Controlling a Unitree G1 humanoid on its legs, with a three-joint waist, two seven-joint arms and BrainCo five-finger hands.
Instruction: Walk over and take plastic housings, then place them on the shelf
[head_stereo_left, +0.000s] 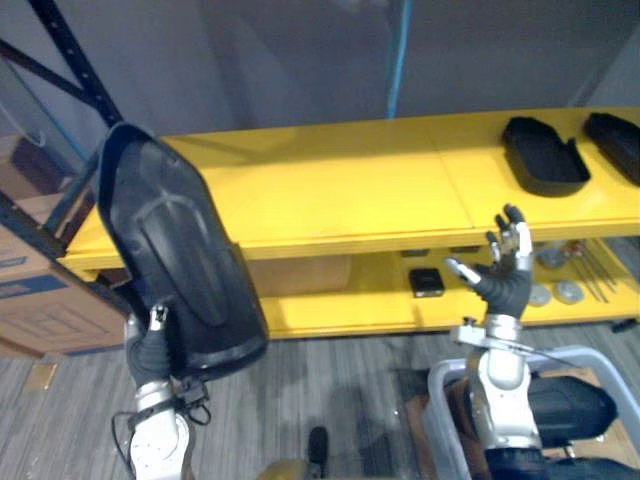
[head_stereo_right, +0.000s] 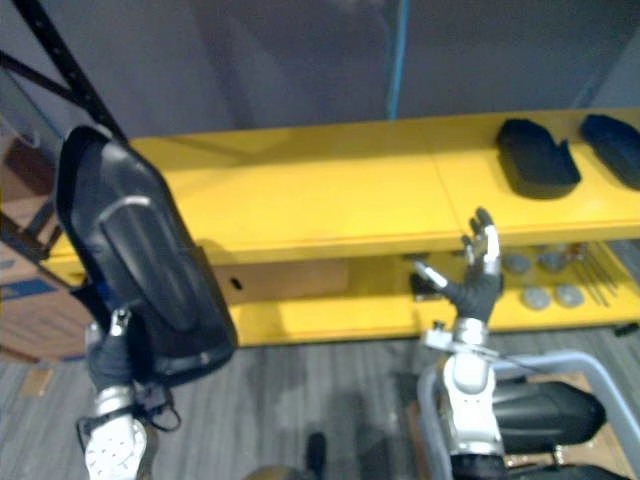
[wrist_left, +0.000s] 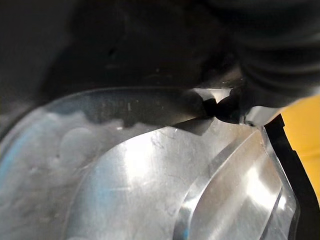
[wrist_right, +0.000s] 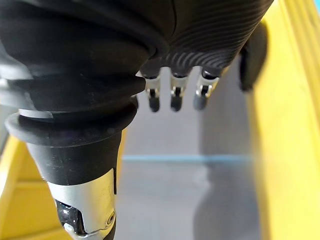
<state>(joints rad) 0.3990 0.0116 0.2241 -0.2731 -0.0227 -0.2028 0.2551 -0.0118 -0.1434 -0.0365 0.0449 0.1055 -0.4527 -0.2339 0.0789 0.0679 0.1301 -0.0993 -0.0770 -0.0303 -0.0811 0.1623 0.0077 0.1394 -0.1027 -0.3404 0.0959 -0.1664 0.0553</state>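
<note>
A large black plastic housing (head_stereo_left: 175, 255) stands upright at the lower left, held up in front of the yellow shelf (head_stereo_left: 330, 190). My left hand (head_stereo_left: 148, 345) grips its lower edge, thumb curled on the front face; its glossy surface (wrist_left: 150, 180) shows close up in the left wrist view. Two more black housings (head_stereo_left: 543, 153) (head_stereo_left: 615, 140) lie on the top board at the far right. My right hand (head_stereo_left: 505, 265) is raised in front of the shelf's lower level, fingers (wrist_right: 172, 95) straight and spread, holding nothing.
The lower shelf board holds a small black box (head_stereo_left: 426, 282) and several grey round parts (head_stereo_left: 560, 285). Cardboard boxes (head_stereo_left: 30, 290) sit at the left by a dark rack post (head_stereo_left: 75, 60). A cart with a grey frame (head_stereo_left: 570, 400) carrying dark parts stands at the lower right.
</note>
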